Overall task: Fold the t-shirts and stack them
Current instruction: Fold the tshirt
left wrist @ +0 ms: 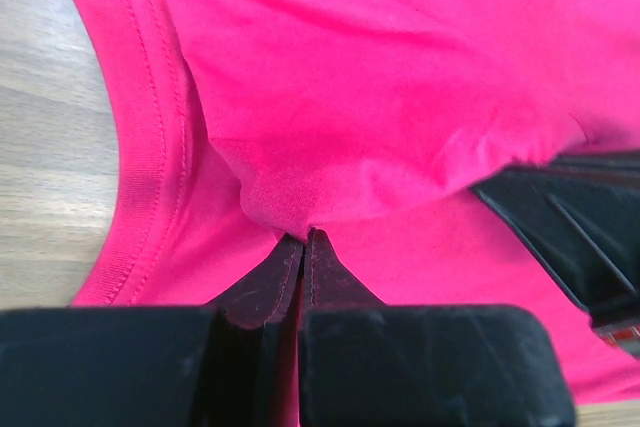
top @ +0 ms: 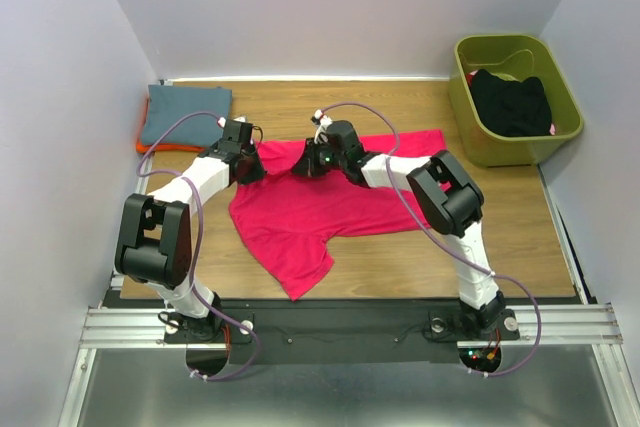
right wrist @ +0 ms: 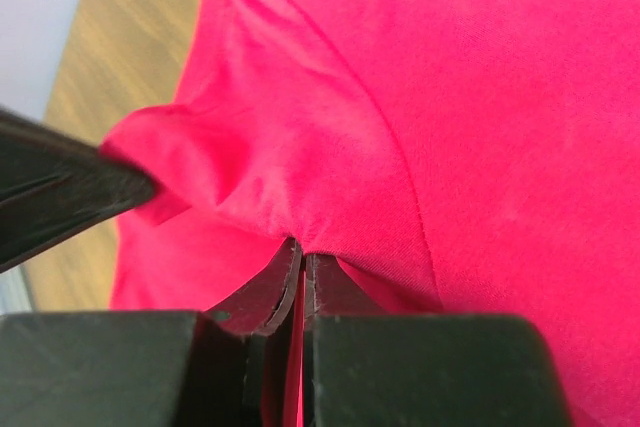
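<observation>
Olive-green bin, far-right on wooden table

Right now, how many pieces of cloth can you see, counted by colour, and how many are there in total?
pink t-shirt: 1, spread on the table
blue-grey t-shirt: 1, folded, far left
orange t-shirt: 1, only an edge showing under the blue-grey one
black garment: 1, inside the green bin
Total: 4

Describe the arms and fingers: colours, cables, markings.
The left arm and right arm match: white links with bulky black joint housings. A lavender cable loops along each. The fingers are matte black wedges with thin tips. No markings are legible. A green light glows at the right wrist.
</observation>
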You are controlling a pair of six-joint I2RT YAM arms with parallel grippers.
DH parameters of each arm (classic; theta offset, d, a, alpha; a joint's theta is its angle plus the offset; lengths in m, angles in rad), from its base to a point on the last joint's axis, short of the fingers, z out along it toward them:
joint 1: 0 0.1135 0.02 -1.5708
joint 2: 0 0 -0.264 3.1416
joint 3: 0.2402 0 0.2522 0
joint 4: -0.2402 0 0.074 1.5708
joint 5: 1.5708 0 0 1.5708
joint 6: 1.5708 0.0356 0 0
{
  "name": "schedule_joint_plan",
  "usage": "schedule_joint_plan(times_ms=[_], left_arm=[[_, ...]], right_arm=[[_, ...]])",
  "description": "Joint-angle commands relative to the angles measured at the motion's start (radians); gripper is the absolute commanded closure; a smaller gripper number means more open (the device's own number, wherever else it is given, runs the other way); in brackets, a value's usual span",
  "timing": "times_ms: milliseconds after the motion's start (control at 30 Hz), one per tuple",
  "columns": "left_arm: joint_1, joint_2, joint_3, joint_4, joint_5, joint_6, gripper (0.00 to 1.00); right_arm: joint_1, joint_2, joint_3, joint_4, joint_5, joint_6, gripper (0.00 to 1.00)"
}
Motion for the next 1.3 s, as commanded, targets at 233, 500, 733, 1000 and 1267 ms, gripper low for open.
schedule_joint_plan(times_ms=[233,500,733,1000,1267], left_arm=[[0.01,0.006,0.079,-0.104,0.021,0.037,0.91],[0.015,0.011,0.067,-0.104,0.079,0.036,0.91],[0.013,0.025,0.038,-0.071,0.096,0.028,0.91],[0.013,0.035,0.036,-0.061,0.108,0.022,0.91],[0.015,0.022,0.039,-0.074,0.1,0.023,0.91]], right_arm=[[0.013,-0.143,-0.001,-0.128,-0.073,-0.001,0.97],[0.011,-0.06,0.032,-0.132,-0.056,0.0,0.87],[0.012,0.003,0.058,-0.131,-0.026,-0.027,0.81],[0.012,0.006,0.045,-0.128,-0.02,-0.037,0.66],[0.012,-0.009,0.042,-0.126,-0.018,-0.036,0.88]])
